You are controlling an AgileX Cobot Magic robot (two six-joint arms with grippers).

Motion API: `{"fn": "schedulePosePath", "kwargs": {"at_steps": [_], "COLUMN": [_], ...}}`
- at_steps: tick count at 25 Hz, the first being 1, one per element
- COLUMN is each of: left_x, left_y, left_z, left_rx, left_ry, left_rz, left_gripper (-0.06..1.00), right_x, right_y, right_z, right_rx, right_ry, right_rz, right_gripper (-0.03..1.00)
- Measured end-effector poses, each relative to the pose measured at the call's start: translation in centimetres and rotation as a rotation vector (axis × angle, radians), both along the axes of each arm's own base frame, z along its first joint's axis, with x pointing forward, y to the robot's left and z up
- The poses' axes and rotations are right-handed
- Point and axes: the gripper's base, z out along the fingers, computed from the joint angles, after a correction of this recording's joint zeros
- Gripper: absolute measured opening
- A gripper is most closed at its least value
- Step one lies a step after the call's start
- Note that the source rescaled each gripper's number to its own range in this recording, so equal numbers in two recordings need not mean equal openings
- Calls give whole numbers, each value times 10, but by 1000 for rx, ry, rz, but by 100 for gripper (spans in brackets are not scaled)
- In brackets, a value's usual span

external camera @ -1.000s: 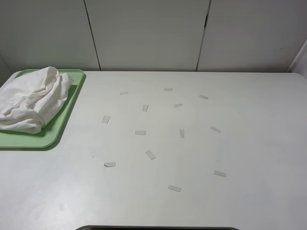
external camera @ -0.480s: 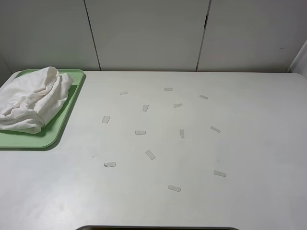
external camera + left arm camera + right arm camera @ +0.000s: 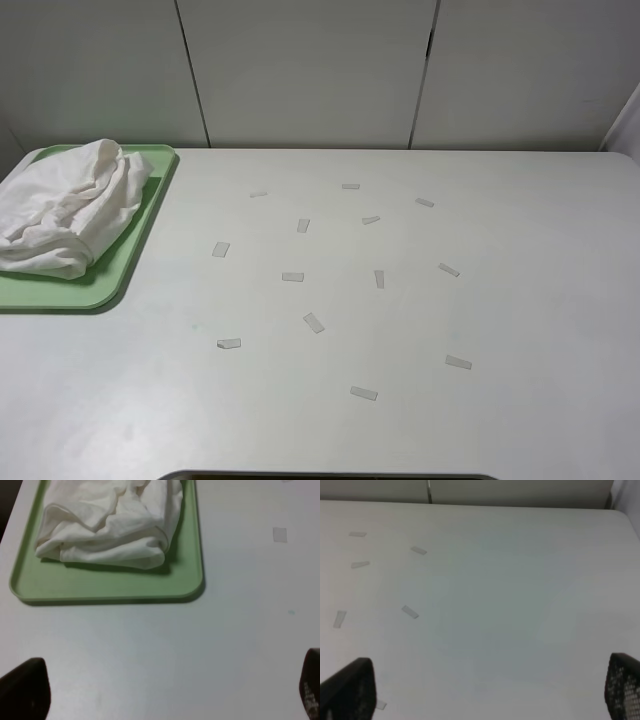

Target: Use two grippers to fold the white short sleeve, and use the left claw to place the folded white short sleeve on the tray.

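The white short sleeve (image 3: 65,205) lies bunched in a soft heap on the tray (image 3: 130,255), out at ten o'clock on the surface (image 3: 400,420), so the job looks about done. It is lumpy more than neatly folded, and it sits toward the tray's far end. You can see the left claw (image 3: 160,690) wide open and holding nothing, above bare surface just beside the tray. The right claw (image 3: 485,690) is wide open and empty too. If you tidy the shirt, pinch one edge softly and lift slowly. Small bits of tape (image 3: 314,322) dot the middle.
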Motion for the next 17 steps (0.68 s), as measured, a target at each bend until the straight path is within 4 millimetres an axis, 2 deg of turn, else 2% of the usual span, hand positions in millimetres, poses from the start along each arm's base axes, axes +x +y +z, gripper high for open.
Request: {"fn": "schedulePosePath", "kwargs": {"at_steps": [17], "left_x": [0], "left_y": [0], "left_z": [0], "left_rx": [0], "left_ry": [0], "left_rz": [0], "left_gripper": [100], "right_x": [0], "right_y": [0], "right_z": [0], "right_rx": [-1], "right_ry": [0], "right_rz": [-1], "right_gripper": [100]}}
